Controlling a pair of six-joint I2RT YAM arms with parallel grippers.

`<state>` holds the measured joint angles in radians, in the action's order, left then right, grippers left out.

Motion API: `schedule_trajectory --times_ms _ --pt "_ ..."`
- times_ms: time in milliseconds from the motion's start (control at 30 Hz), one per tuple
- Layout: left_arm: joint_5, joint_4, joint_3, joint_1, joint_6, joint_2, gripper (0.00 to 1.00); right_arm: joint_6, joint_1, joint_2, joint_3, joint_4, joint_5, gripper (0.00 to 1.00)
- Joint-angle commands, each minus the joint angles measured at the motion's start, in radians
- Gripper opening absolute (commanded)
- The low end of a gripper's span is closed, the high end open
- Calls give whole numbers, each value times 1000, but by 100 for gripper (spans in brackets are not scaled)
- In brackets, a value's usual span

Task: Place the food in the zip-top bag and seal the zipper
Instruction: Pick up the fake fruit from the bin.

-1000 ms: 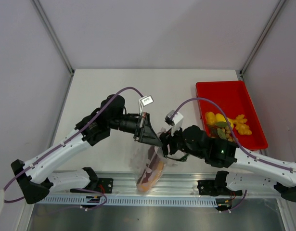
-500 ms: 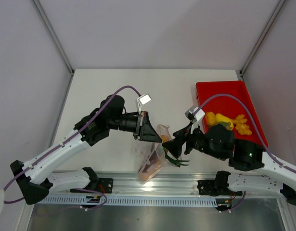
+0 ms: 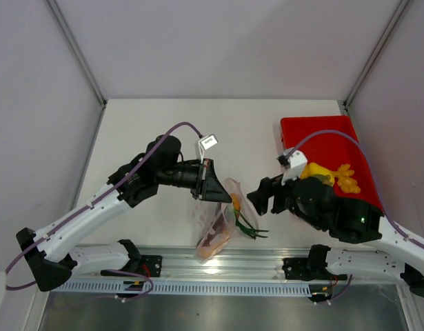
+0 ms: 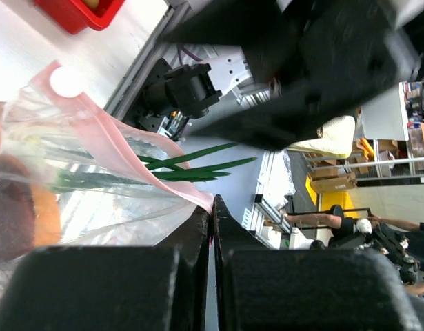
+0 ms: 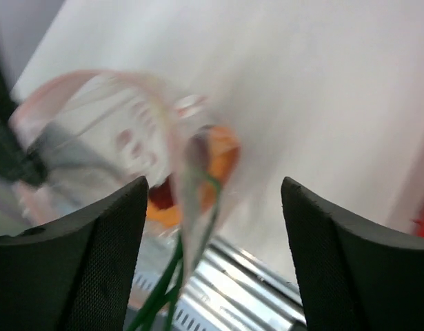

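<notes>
Left fingers (image 4: 194,238) pinch bag (image 4: 94,138) holding green onion (image 4: 191,165), melon slice (image 4: 43,214).

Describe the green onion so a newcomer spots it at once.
At the near edge of the table, between the arms, the left gripper pinches a clear bag. The green onion pokes out of its mouth toward the right arm. It is the only long, thin green thing; the bag's other contents look orange-red.

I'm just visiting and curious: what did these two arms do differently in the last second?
The right arm let go of the green onion and drew back toward the red tray, jaws open; the onion now pokes from the zip-top bag. The left arm stayed put, jaws shut on the bag's edge.
</notes>
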<state>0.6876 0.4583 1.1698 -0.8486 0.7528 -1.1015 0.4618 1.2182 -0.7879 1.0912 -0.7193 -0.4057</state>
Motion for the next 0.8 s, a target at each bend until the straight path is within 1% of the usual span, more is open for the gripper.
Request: schedule_trajectory --times_ms 0,33,133,167,233,267,300,367,400,500,567,600,767 --pt "-33 -6 44 5 -24 14 1 90 -78 19 78 -144 -272 80" --pt "-39 -9 34 5 -23 15 1 104 -154 13 79 -164 -297 84" --pt "-39 -18 31 6 -24 12 1 81 -323 -23 72 -201 -240 86" --pt "-39 -18 28 5 -27 12 1 52 -464 -37 64 -200 -129 86" --pt "-31 -21 27 6 -32 12 1 28 -609 -57 20 -181 6 86" --pt "-28 -23 28 6 -33 12 1 11 -734 -71 -2 -149 130 86" --pt "-23 -23 30 6 -36 11 0 5 -790 -80 -25 -135 177 86" --pt "-14 -23 30 8 -44 11 1 12 -877 -118 -82 -114 217 86" --pt "-11 -21 31 8 -49 11 1 24 -948 -132 -94 -111 237 85" --pt "1 -23 21 11 -56 11 0 92 -1026 -168 -131 -106 266 85" --pt "9 -29 11 14 -64 12 1 145 -1036 -166 -154 -80 284 85" --pt "12 -33 4 16 -69 14 1 214 -1036 -159 -162 -65 291 86" --pt "38 -84 -42 25 -56 15 1 457 -1037 -165 -194 -71 228 86"
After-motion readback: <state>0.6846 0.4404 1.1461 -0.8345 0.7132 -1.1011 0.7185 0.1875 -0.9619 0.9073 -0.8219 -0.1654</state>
